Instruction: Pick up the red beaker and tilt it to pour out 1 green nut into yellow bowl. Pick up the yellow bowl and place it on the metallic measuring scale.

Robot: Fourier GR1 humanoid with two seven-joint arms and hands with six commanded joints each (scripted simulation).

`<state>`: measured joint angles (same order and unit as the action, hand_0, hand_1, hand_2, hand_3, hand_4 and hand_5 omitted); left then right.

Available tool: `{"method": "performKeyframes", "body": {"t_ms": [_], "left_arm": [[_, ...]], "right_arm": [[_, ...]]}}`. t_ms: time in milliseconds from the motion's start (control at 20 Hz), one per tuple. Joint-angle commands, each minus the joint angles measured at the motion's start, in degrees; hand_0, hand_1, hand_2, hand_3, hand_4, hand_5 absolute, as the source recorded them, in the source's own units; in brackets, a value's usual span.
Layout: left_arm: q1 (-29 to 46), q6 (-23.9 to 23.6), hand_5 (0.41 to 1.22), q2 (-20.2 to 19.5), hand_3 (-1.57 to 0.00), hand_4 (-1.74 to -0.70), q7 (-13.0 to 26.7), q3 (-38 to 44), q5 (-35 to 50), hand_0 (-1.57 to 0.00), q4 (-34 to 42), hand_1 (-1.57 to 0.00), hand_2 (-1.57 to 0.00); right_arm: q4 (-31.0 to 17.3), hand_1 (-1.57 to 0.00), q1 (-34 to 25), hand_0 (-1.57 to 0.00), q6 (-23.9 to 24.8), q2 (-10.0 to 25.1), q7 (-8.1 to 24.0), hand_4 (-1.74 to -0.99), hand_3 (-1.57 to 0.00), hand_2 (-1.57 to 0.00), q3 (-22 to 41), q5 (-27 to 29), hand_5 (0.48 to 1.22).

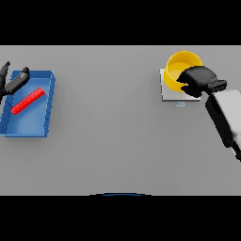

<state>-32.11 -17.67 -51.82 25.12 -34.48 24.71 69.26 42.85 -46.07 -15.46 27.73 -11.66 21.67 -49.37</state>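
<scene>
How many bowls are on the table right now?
1. The yellow bowl sits on the scale at the far right, with the right hand on its near rim. No other bowl shows.

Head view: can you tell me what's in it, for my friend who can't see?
The right robot hand grips a yellow bowl sitting on a scale at the table's far right. At the far left, the left robot hand hovers open over a blue tray holding a red beaker lying on its side.
</scene>
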Motion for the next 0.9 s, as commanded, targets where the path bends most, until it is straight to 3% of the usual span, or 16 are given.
{"method": "performKeyframes", "body": {"t_ms": [0, 100, 200, 250, 300, 400, 500, 650, 750, 850], "left_arm": [[0.4, 0.0, 0.713, 0.0, 0.00, -0.73, -0.4, 0.0, 0.0, 0.00, -0.2, 0.00, 0.00], [-0.1, 0.3, 0.712, -0.2, 0.00, -0.73, -0.4, 0.1, -0.2, 0.00, -0.6, 0.00, 0.00], [0.1, 0.4, 0.715, 0.2, 0.00, -0.73, -0.5, 0.0, -0.2, 0.00, -1.2, 0.00, 0.00], [0.2, 0.4, 0.717, 0.2, 0.00, -0.73, -0.7, 0.1, 0.0, 0.00, -1.0, 0.00, 0.00], [-0.1, 0.3, 0.720, 0.4, 0.00, -0.73, -0.3, 0.1, -0.1, 0.00, -1.3, 0.00, 0.00], [-0.4, 0.6, 0.728, 0.1, 0.00, -0.73, -0.3, 0.4, 0.2, 0.00, -0.8, 0.00, 0.00], [-0.2, 1.1, 0.723, 0.2, 0.00, -0.73, -0.3, 0.3, 0.3, 0.00, -1.5, 0.00, 0.00], [-0.7, 1.5, 0.708, 0.7, 0.00, -0.72, -0.5, -0.1, 0.0, 0.00, -2.1, 0.00, 0.00], [-0.4, 1.0, 0.703, 0.7, 0.00, -0.72, -0.1, 0.0, 0.2, 0.00, -1.5, 0.00, 0.00], [-0.8, 0.9, 0.699, 1.1, 0.00, -0.72, -0.4, 0.2, 0.1, 0.00, -2.6, 0.00, 0.00]], "right_arm": [[-0.5, -1.57, 0.0, -1.53, -0.3, -0.1, -0.2, -1.741, -1.44, -1.38, -0.4, 0.4, 1.221], [-0.3, -1.57, 0.4, -1.42, -1.3, 0.3, -0.2, -1.741, -1.49, -1.36, -0.5, 0.7, 1.221], [-1.0, -1.57, 0.2, -1.40, -1.3, 0.1, 0.1, -1.741, -1.36, -1.39, -0.4, 0.5, 1.221], [-0.7, -1.46, 0.3, -1.33, -2.2, 0.3, -0.1, -1.741, -1.20, -1.42, -0.6, 0.9, 1.221], [-0.4, -1.32, 0.6, -1.13, -2.4, 0.1, -0.3, -1.701, -1.06, -1.33, -0.9, 1.2, 1.221], [0.3, -0.98, 1.4, -0.72, -3.1, 0.0, 0.5, -1.619, -0.83, -1.04, -1.2, 1.8, 1.072], [-0.8, -0.70, 0.7, -0.46, -3.7, 0.0, 1.4, -1.563, -0.67, -0.80, -1.3, 1.5, 0.971], [-1.8, -0.38, -0.3, -0.24, -3.5, 0.4, 0.2, -1.501, -0.53, -0.52, -0.3, 0.3, 0.877], [-2.0, -0.24, -0.6, -0.15, -3.3, 0.5, -1.3, -1.469, -0.45, -0.37, 0.1, 0.1, 0.842], [-2.3, -0.16, -0.9, -0.10, -4.2, 0.7, -0.8, -1.442, -0.38, -0.25, 0.2, -0.1, 0.814]]}}
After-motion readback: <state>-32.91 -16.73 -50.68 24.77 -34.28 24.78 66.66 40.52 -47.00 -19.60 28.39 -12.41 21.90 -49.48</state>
